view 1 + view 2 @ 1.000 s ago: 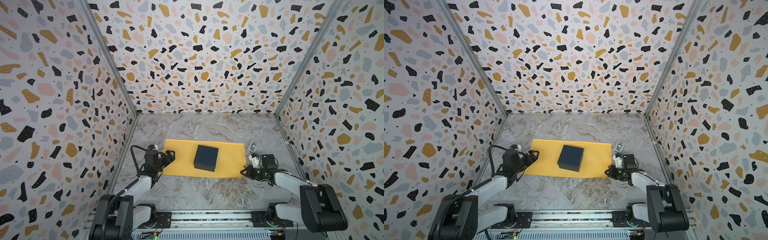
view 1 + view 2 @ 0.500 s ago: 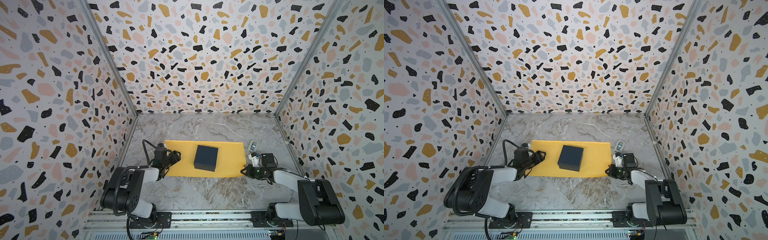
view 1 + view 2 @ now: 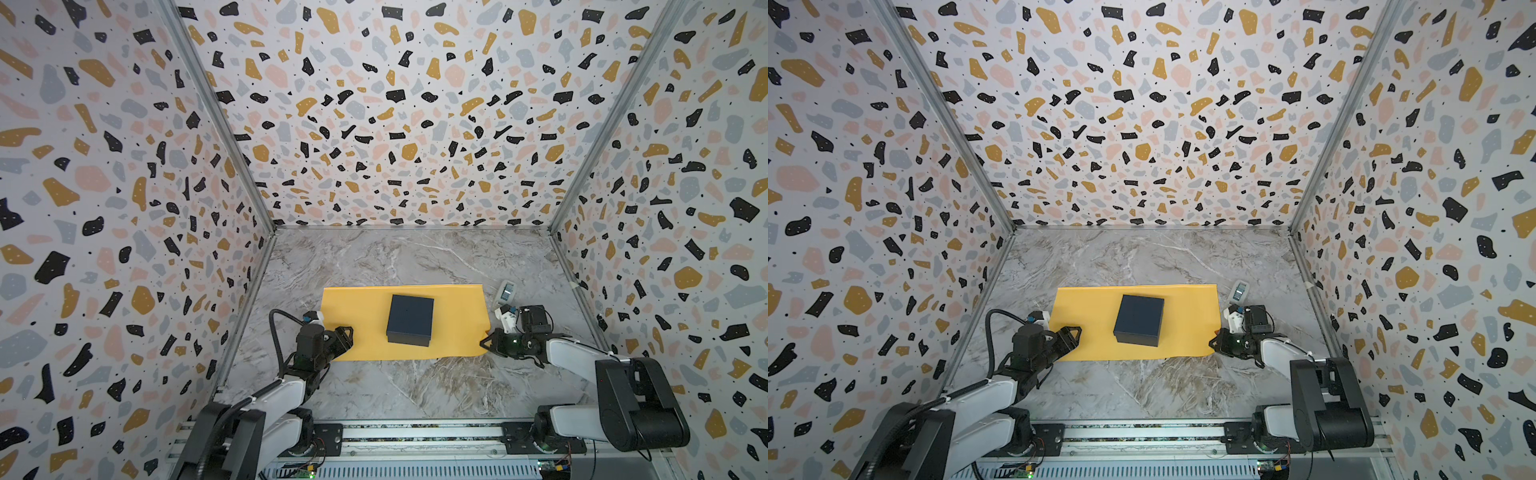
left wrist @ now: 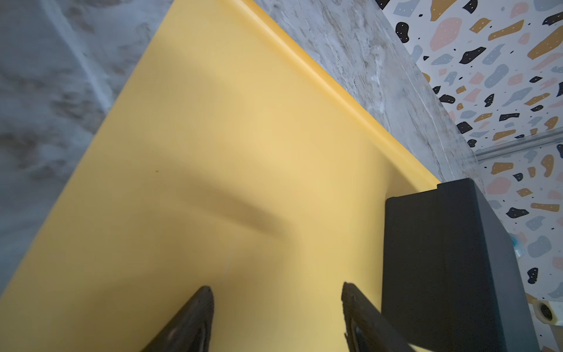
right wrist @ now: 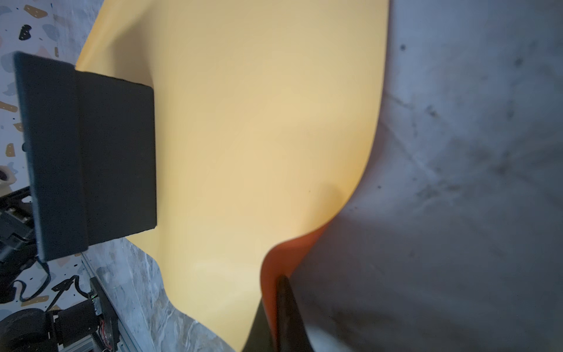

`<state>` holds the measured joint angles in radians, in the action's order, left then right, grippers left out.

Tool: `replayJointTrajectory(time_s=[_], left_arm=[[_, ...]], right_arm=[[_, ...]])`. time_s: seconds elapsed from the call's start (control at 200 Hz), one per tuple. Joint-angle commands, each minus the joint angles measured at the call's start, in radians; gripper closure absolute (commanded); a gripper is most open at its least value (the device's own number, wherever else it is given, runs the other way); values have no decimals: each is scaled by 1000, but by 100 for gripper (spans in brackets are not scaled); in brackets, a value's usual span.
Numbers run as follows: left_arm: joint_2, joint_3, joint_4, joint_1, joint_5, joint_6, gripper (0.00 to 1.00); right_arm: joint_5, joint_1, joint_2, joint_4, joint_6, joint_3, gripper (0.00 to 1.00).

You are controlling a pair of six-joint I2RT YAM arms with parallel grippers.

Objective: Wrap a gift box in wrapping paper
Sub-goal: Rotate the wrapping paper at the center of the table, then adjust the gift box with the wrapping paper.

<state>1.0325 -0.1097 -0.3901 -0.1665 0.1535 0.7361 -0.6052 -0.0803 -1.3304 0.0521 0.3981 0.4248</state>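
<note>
The navy gift box (image 3: 410, 320) (image 3: 1139, 320) lies flat on the middle of the wrapping paper (image 3: 365, 307) (image 3: 1092, 316), whose yellow face is up. My left gripper (image 3: 347, 332) (image 3: 1075, 332) hovers open over the sheet's left end, and the left wrist view shows the box (image 4: 451, 268) beside one of its fingertips (image 4: 350, 292). My right gripper (image 3: 484, 343) (image 3: 1212, 341) is shut on the paper's near right corner. There the sheet (image 5: 259, 122) curls up and shows its orange underside (image 5: 274, 265).
A small white device (image 3: 506, 291) (image 3: 1239, 290) lies on the marble table (image 3: 395, 386) just past the paper's far right corner. Terrazzo walls close in the left, right and back. A metal rail (image 3: 415, 432) runs along the front edge.
My left gripper has slid a little toward the near edge, still over the paper's left end, and its jaws have narrowed somewhat. The right gripper has stayed clamped on the corner.
</note>
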Motion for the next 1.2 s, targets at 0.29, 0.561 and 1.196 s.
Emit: replayJointTrajectory(time_s=[0.29,0.561,1.196], left_arm=[[-60,-199,105,-13,37,-10,19],[22,-324,132,-114,101,-75,14],[360,-420,-35,-243,284,-29,17]], right_arm=[[189,2,144,103,-27,76,59],[365,-280,284,133,-28,192,25],[33,-501,-177,-207,136,347,15]])
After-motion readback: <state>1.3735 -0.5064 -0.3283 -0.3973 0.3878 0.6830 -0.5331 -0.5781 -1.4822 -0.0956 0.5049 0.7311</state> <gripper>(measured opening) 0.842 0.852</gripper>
